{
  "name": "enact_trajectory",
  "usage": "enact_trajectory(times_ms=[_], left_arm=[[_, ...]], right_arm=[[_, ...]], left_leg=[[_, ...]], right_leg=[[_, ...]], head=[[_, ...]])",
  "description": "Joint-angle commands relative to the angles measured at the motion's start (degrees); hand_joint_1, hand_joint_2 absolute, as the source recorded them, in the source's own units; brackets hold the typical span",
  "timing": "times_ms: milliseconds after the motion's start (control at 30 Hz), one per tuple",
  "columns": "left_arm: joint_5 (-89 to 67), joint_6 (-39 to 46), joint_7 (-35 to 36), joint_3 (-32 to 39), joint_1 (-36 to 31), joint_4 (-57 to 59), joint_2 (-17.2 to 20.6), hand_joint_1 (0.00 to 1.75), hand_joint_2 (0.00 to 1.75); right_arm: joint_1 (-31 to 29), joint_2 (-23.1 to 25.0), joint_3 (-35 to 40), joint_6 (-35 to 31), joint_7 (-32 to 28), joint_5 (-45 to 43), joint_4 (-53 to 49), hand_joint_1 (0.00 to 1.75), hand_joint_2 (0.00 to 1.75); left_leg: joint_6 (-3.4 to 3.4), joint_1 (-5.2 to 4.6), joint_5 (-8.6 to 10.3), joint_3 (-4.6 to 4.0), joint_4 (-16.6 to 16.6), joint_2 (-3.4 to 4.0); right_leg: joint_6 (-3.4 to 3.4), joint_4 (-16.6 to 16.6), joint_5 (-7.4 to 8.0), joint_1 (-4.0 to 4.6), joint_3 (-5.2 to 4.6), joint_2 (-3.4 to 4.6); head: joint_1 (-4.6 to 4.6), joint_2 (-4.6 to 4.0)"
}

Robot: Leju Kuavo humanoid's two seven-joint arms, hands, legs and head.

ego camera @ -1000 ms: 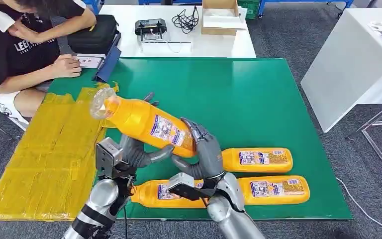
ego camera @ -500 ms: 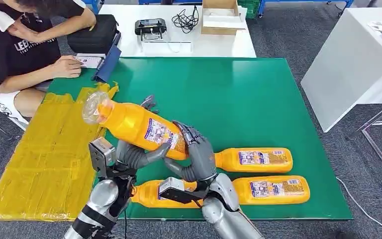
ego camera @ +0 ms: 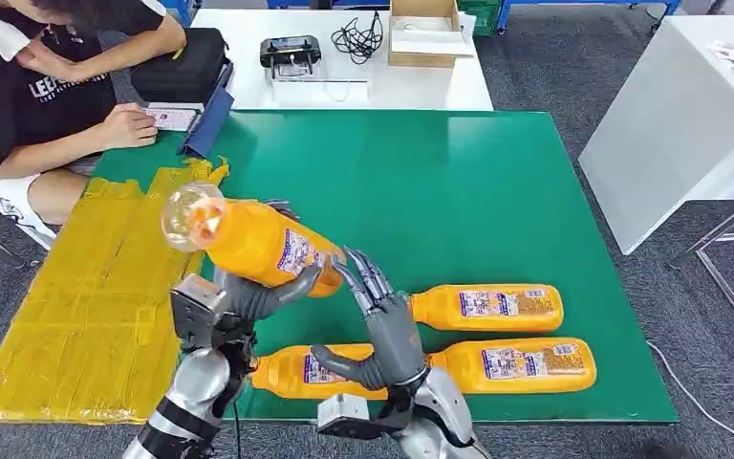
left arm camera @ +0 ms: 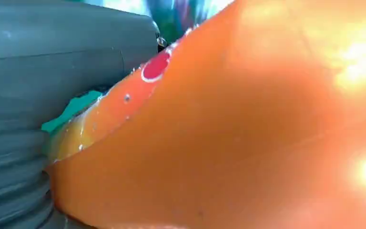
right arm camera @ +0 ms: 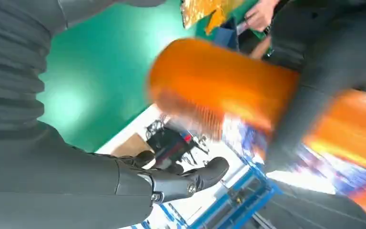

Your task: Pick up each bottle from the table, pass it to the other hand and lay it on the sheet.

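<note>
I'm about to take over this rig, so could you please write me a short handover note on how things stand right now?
Left robot hand: holds the raised orange bottle, cap end over the yellow sheet.
Right robot hand: open, fingers spread, clear of that bottle.
Three more orange bottles lie on the green table: one near the front edge, two to its right.
Done: the hand-over of this bottle looks complete.
Left: lay it on the sheet, which has no bottle on it yet, then the other three.
</note>
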Motion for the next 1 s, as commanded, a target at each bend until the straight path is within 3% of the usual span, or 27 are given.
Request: enact_trajectory(times_ms=[33, 67, 100, 133, 167, 233, 400, 433, 467, 567, 633, 800, 900, 1000], left_arm=[[-29.71, 10.73, 11.34, 4.78, -7.4, 10.14, 3.65, 1.75, 1.75], [-39.05, 11.75, 16.04, 5.76, -8.67, 12.3, 4.57, 1.75, 1.75], [-39.2, 11.32, 16.08, 6.66, -9.22, 12.51, 4.55, 1.75, 1.75], [-48.84, 9.83, 21.23, 7.25, -10.54, 14.62, 5.83, 1.75, 1.75], [-55.98, 8.0, 25.81, 7.87, -11.76, 16.71, 6.87, 1.75, 1.75], [-59.21, 6.67, 27.6, 8.67, -12.91, 19.02, 7.99, 1.75, 1.75], [-59.46, 6.75, 27.5, 8.63, -13.04, 19.57, 7.8, 1.75, 1.75], [-66.97, 4.42, 33.03, 8.28, -13.54, 21.02, 8.54, 1.75, 1.75], [-70.96, 2.52, 35.72, 8.22, -14.19, 23.16, 9.41, 1.75, 1.75], [-72.43, -2.64, 38.72, 10.75, -18.12, 35.6, 11.01, 1.75, 1.75], [-72.95, -0.18, 39.04, 12.09, -20.54, 42.14, 11.96, 1.75, 1.75], [-72.95, -0.25, 38.86, 12.21, -20.53, 41.83, 11.56, 1.75, 1.75], [-75.92, -2.56, 42.9, 12.81, -20.78, 43.15, 12.89, 1.75, 1.75], [-76.94, -3.97, 43.4, 14.08, -21.67, 47.4, 14.17, 1.75, 1.75]], right_arm=[[10.22, -7.56, -9.15, 2.84, 1.54, 1.73, -21.39, 0.0, 1.75], [11.27, -7.75, -10.54, 3.43, 1.85, 1.48, -23.02, 0.0, 1.75], [12.12, -7.89, -11.53, 4.44, 1.82, 1.64, -24.21, 0.0, 1.75], [13.1, -7.75, -12.9, 5.26, 1.75, 1.77, -25.44, 0.0, 0.0], [13.76, -7.93, -13.62, 6.21, 1.88, 1.68, -26.29, 0.0, 0.0], [14.54, -7.99, -14.45, 6.91, 2.01, 1.71, -27.06, 0.0, 0.0], [14.54, -7.73, -14.46, 6.96, 1.99, 1.75, -26.9, 0.0, 0.0], [14.98, -7.28, -15.06, 7.24, 2.25, 2.05, -26.86, 0.0, 0.0], [15.61, -7.18, -15.54, 7.68, 2.4, 1.82, -27.22, 0.0, 1.75], [16.65, -8.71, -15.43, 15.33, 0.0, -1.58, -27.79, 0.0, 1.75], [16.77, -9.1, -15.03, 16.42, -1.1, 0.09, -26.93, 0.0, 1.75], [16.58, -8.94, -14.95, 16.38, -1.19, 0.25, -26.75, 0.0, 1.75], [15.36, -11.33, -12.23, 19.71, -0.82, 3.16, -25.23, 0.0, 1.75], [14.43, -12.13, -10.65, 18.9, 1.8, 8.61, -21.69, 0.0, 1.75]], left_leg=[[-0.08, 0.03, 0.0, 0.12, -0.04, -0.21], [-0.08, 0.03, 0.03, 0.11, -0.04, -0.19], [-0.05, -0.01, 0.04, 0.04, -0.04, -0.19], [-0.09, 0.03, 0.05, 0.12, -0.07, -0.24], [-0.08, 0.03, 0.03, 0.08, -0.03, -0.18], [-0.09, 0.03, 0.04, 0.1, -0.04, -0.15], [-0.09, 0.05, -0.02, 0.18, -0.04, 0.04], [-0.07, 0.05, 0.0, 0.14, -0.04, 0.0], [-0.05, 0.04, 0.01, 0.1, -0.04, 0.01], [-0.07, 0.03, 0.01, 0.2, -0.09, 0.0], [-0.1, 0.05, 0.02, 0.27, -0.11, -0.01], [-0.15, 0.11, 0.01, 0.23, -0.06, 0.05], [-0.14, 0.1, 0.0, 0.23, -0.06, 0.0], [-0.1, 0.08, 0.0, 0.17, -0.06, 0.18]], right_leg=[[-0.05, -0.06, -0.06, 0.03, 0.22, -0.19], [-0.05, -0.04, -0.04, 0.03, 0.19, -0.18], [-0.03, -0.01, -0.03, -0.01, 0.11, -0.19], [-0.06, -0.06, -0.04, 0.03, 0.22, -0.23], [-0.06, -0.02, -0.04, 0.03, 0.15, -0.17], [-0.06, -0.03, -0.03, 0.03, 0.15, -0.15], [-0.09, -0.05, -0.03, 0.05, 0.2, 0.03], [-0.07, -0.05, -0.02, 0.04, 0.15, -0.01], [-0.05, -0.03, -0.01, 0.03, 0.11, -0.02], [-0.06, -0.07, -0.02, 0.02, 0.21, 0.0], [-0.08, -0.11, 0.0, 0.04, 0.31, -0.01], [-0.13, -0.07, -0.02, 0.1, 0.23, 0.05], [-0.09, -0.11, -0.04, 0.08, 0.28, 0.03], [-0.05, -0.08, 0.02, 0.07, 0.18, 0.19]], head=[[-0.04, 0.0], [-0.04, 0.0], [-0.02, 0.0], [-0.04, 0.0], [-0.02, 0.0], [-0.02, 0.0], [-0.04, 0.0], [-0.04, 0.0], [-0.02, 0.0], [-0.02, 0.0], [-0.02, 0.0], [-0.02, 0.0], [-0.02, 0.0], [-0.02, 0.0]])
